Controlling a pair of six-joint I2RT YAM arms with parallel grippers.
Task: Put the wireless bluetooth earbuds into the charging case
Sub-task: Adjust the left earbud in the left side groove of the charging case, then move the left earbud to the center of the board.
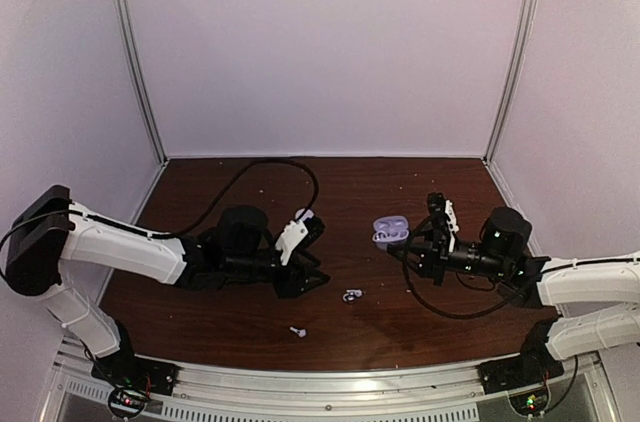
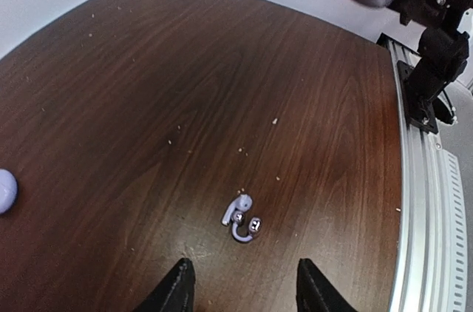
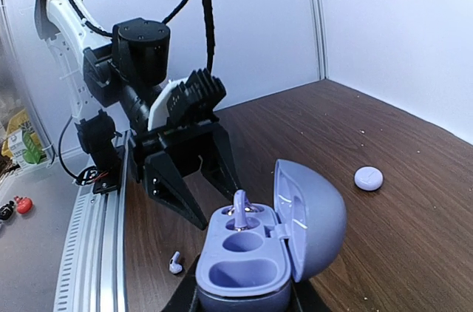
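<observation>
My right gripper (image 1: 402, 242) is shut on the base of an open lilac charging case (image 1: 390, 230) and holds it above the table. In the right wrist view the case (image 3: 244, 271) has its lid up and one earbud (image 3: 240, 208) standing in the far slot; the other slots are empty. Two small earbuds (image 2: 242, 217) lie touching on the table just ahead of my open, empty left gripper (image 2: 247, 282). They also show in the top view (image 1: 351, 294). Another earbud (image 1: 297, 331) lies nearer the front edge (image 3: 175, 262).
A small round lilac disc (image 3: 368, 177) lies on the brown table behind the left gripper (image 1: 322, 254), and shows at the left edge of the left wrist view (image 2: 4, 190). A metal rail (image 1: 320, 377) runs along the front edge. White walls enclose the table.
</observation>
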